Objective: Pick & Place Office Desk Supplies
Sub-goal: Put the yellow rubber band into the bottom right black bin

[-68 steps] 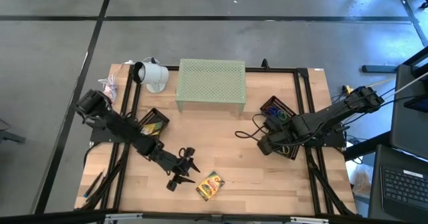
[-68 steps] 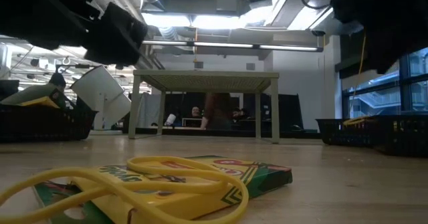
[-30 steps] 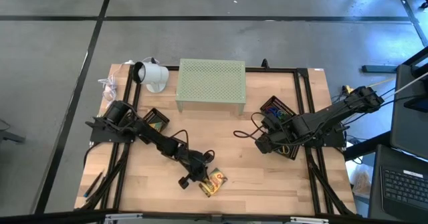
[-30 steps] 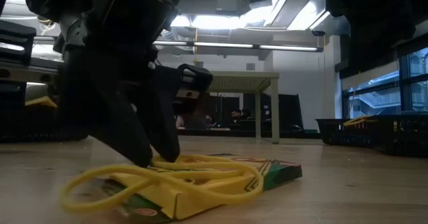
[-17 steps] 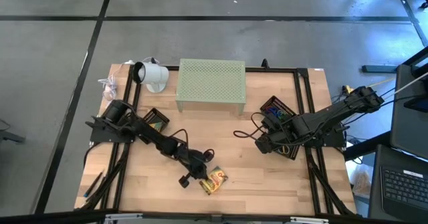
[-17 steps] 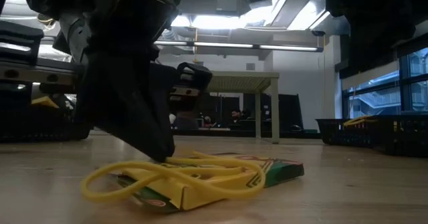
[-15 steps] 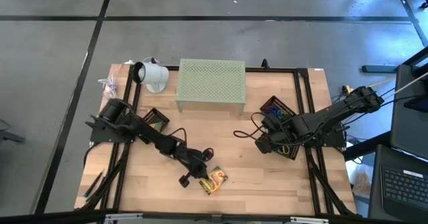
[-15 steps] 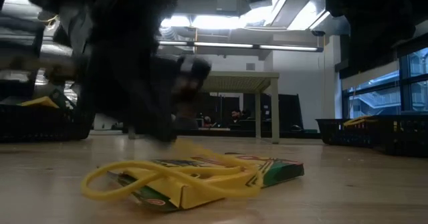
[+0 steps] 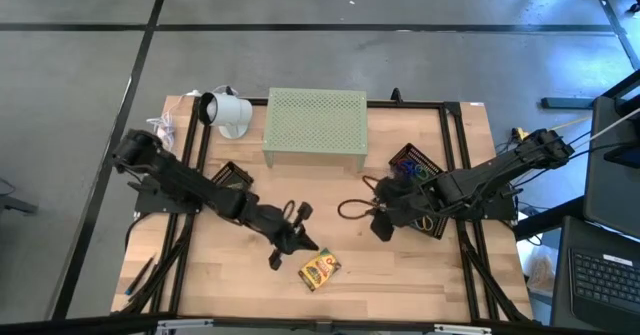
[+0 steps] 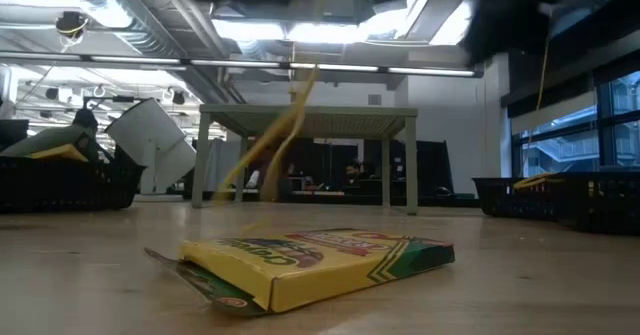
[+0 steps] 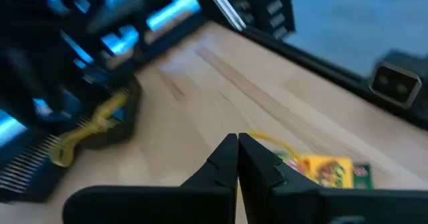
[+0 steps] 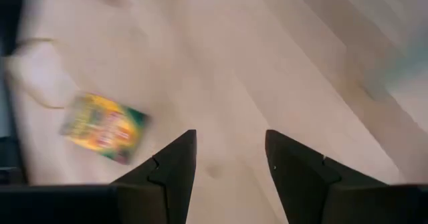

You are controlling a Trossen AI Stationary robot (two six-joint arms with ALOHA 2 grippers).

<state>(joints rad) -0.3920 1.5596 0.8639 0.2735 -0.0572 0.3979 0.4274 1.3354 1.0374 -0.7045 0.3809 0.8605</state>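
A yellow and green crayon box [image 9: 320, 270] lies flat on the wooden table near the front edge; it also shows in the low view [image 10: 310, 265]. My left gripper [image 9: 303, 237] hovers just beyond the box's far left side. It is shut on a yellow rubber band [image 10: 270, 140], which dangles blurred above the box. My right gripper [image 9: 378, 218] stands open over the table's right middle with nothing between its fingers [image 12: 170, 167]. It looks toward the box [image 12: 103, 127]. My left gripper pinches the yellow rubber band [image 11: 267, 140] between its two shut fingertips, coming at it slanting from above. The band hangs slack below the fingers and clear of the crayon box. The exact spot on the band is hidden by the fingers.
A pale green perforated stand [image 9: 315, 125] stands at the far middle, with a white lamp head [image 9: 225, 113] to its left. Black mesh trays sit at the left [image 9: 230, 180] and at the right [image 9: 418, 170] under the right arm. Bare wood lies around the box.
My left gripper has shut on the rubber band that lay over the crayon box. It has then risen and drawn back toward the table's left, and the band has come off the box and now hangs free. The box stays on the table. My right gripper has moved toward the table's left.
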